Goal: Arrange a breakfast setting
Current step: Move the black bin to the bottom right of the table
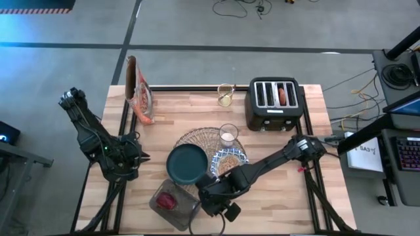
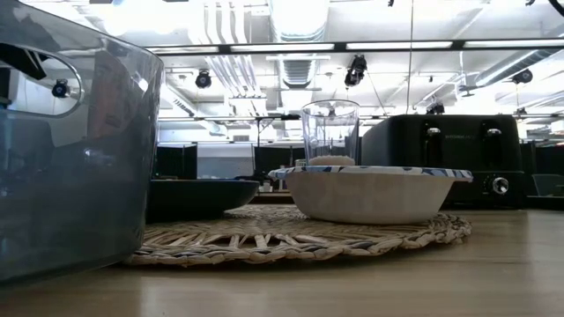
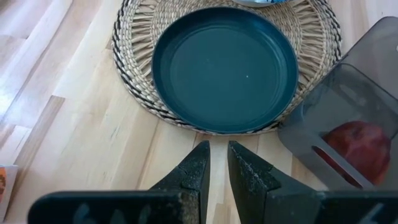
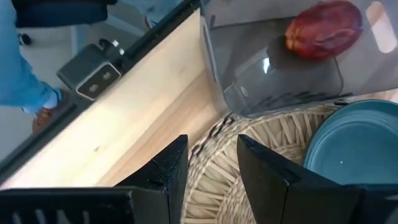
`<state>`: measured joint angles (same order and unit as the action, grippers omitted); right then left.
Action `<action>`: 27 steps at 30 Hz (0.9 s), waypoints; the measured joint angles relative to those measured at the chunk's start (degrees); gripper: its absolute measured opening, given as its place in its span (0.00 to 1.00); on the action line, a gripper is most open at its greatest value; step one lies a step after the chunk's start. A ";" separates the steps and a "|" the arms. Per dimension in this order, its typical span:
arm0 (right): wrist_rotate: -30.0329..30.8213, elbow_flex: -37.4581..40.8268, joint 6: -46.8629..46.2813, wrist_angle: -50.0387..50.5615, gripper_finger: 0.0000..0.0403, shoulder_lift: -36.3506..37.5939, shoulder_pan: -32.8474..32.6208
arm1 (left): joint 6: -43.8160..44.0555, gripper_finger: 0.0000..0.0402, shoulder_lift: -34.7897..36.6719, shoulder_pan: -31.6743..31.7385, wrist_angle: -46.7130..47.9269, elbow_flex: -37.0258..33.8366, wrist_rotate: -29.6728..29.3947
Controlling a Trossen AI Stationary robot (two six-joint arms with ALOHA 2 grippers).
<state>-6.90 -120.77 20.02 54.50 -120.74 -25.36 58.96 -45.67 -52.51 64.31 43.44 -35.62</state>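
Three pieces sit on the straw placemat (image 1: 205,145): teal plate (image 1: 186,163), empty; patterned bowl (image 1: 230,160) beside it; glass (image 1: 228,135) with something pale inside. Smoky bin (image 1: 172,203) touching the placemat's edge holds a red fruit (image 1: 167,200). Right gripper (image 4: 211,163) hovers over that edge, fingers apart, empty. Left gripper (image 3: 218,163) is near the plate, fingers nearly together.

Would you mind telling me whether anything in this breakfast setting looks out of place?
Yes: the grey container holding a red item overlaps the placemat edge beside the plate, crowding the setting. No spoon is visible.
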 joint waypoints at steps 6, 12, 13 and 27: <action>1.03 0.02 1.91 -1.65 0.32 -1.73 -0.42 | 0.00 0.10 -0.33 0.00 0.01 0.00 -0.01; 2.38 0.04 2.61 -6.13 0.32 -3.35 -0.78 | 0.00 0.10 -0.52 0.00 0.00 0.00 -0.02; 2.65 0.04 2.93 -6.64 0.32 -3.48 -0.79 | 0.00 0.10 -0.55 0.00 -0.01 0.00 -0.04; 2.51 0.09 4.36 -9.95 0.32 -6.31 -1.38 | -0.35 0.10 -0.74 0.00 -1.93 0.00 1.07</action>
<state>-4.38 -120.68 24.38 44.56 -127.04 -26.74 58.61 -46.41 -52.51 62.38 43.44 -34.55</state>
